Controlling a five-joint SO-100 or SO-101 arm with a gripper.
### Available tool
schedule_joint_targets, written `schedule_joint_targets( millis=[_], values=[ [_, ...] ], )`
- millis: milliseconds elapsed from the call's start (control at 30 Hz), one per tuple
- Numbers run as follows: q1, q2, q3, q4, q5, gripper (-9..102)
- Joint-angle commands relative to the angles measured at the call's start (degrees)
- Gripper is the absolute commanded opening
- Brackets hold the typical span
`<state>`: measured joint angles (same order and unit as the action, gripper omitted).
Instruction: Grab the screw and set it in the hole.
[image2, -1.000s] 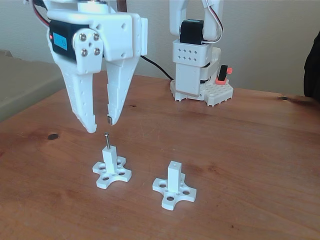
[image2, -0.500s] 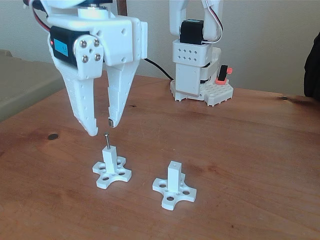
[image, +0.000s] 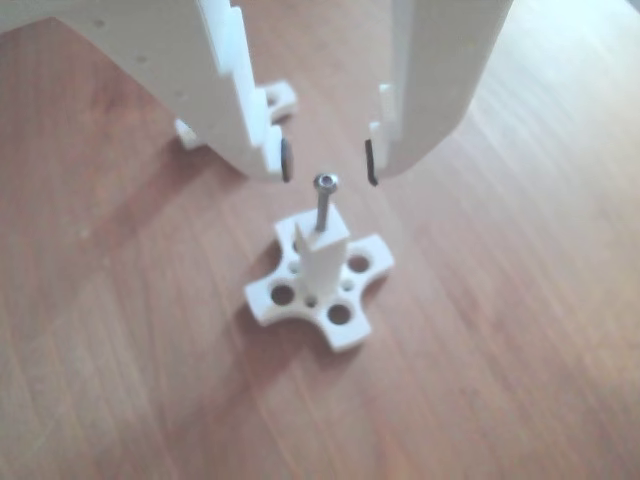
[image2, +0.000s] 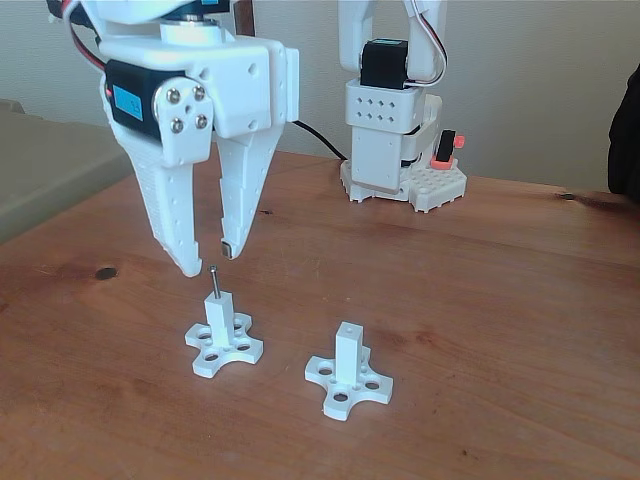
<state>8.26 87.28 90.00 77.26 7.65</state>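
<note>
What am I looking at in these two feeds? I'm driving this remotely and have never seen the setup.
It is a small white robot arm bolted to a wooden table. The fixed view looks across the table from the front; the other view looks down past the gripper. The gripper is the two-fingered claw, open and holding nothing. Just below it, the screw stands upright in the hole of the white post fixture, its head level with the fingertips and between them. A second identical fixture, its post empty, stands to the right in the fixed view.

Gripper (pointing down) jaws apart
</note>
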Motion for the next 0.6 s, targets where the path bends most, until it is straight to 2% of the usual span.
schedule_joint_targets(
  millis=[0, 567],
  values=[
    [-0.62, 1.32, -4.83, -0.62, -0.26, 9],
    [-0.35, -0.09, -4.83, -1.32, -0.44, 9]
  ],
)
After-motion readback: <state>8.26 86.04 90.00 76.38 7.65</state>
